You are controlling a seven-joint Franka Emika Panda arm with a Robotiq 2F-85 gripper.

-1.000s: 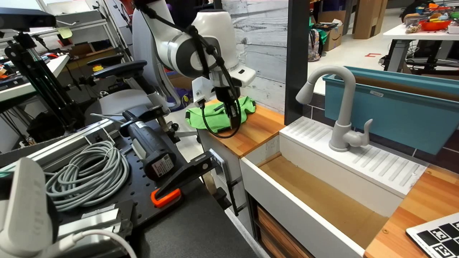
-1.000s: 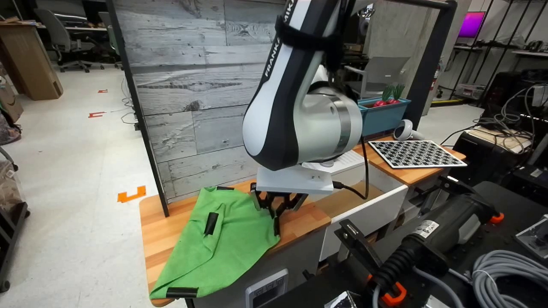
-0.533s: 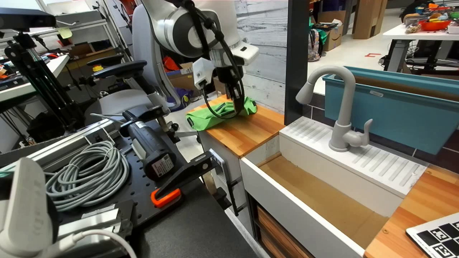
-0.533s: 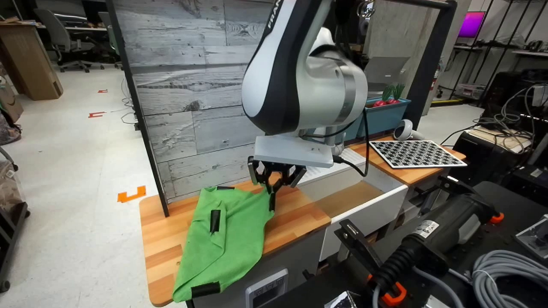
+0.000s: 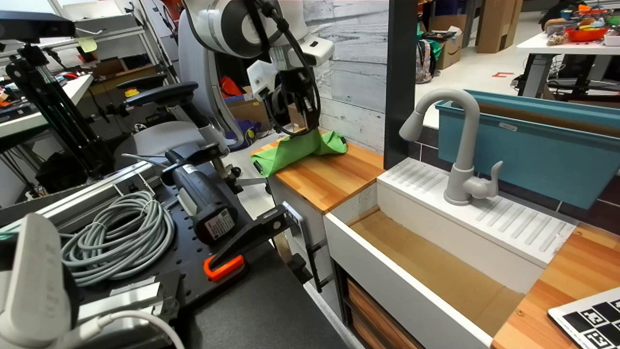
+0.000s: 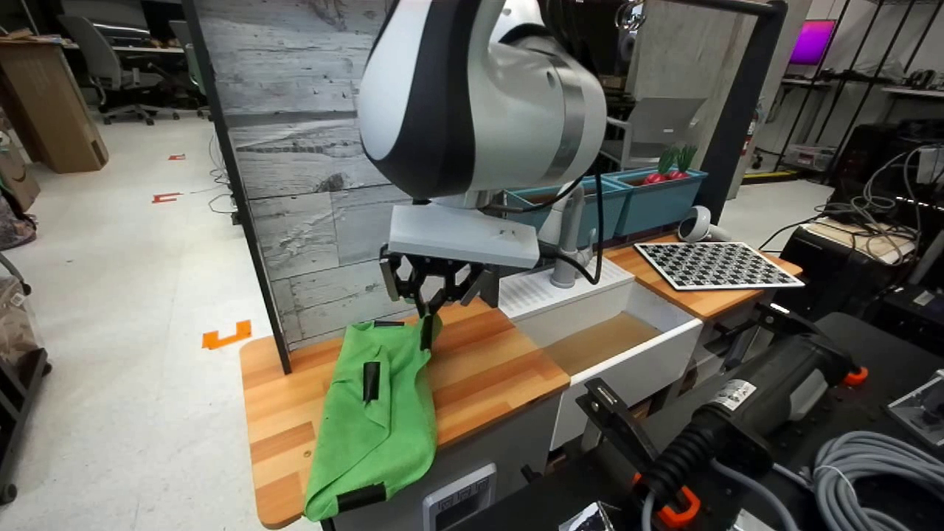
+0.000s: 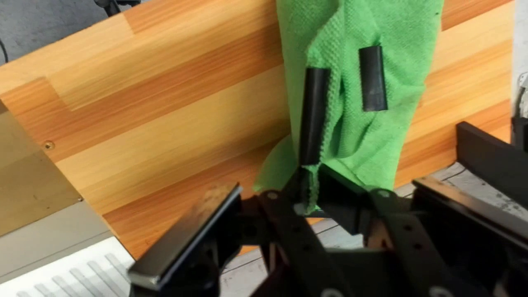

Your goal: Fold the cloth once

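The lime-green cloth (image 6: 398, 435) lies on the wooden counter (image 6: 494, 376), with black strips on it and its near end over the counter's front edge. It also shows in an exterior view (image 5: 290, 154) and in the wrist view (image 7: 400, 29). My gripper (image 6: 428, 324) is shut on an edge of the cloth and holds it raised above the counter; it also shows in an exterior view (image 5: 307, 127). In the wrist view, the fingers (image 7: 310, 185) pinch the cloth beside a black strip. The raised edge is pulled up into a peak at the fingers.
A grey-white wood panel (image 6: 324, 221) stands behind the counter. The white sink (image 5: 411, 271) with a grey faucet (image 5: 467, 140) adjoins the counter. A black cart with a tool (image 5: 198, 198) and coiled cable (image 5: 121, 237) stands in front. A checkered board (image 6: 719, 265) lies beyond the sink.
My gripper rises and moves toward the panel side, carrying the held edge. That side of the cloth lifts off and draws back toward the rest, baring more wood near the sink.
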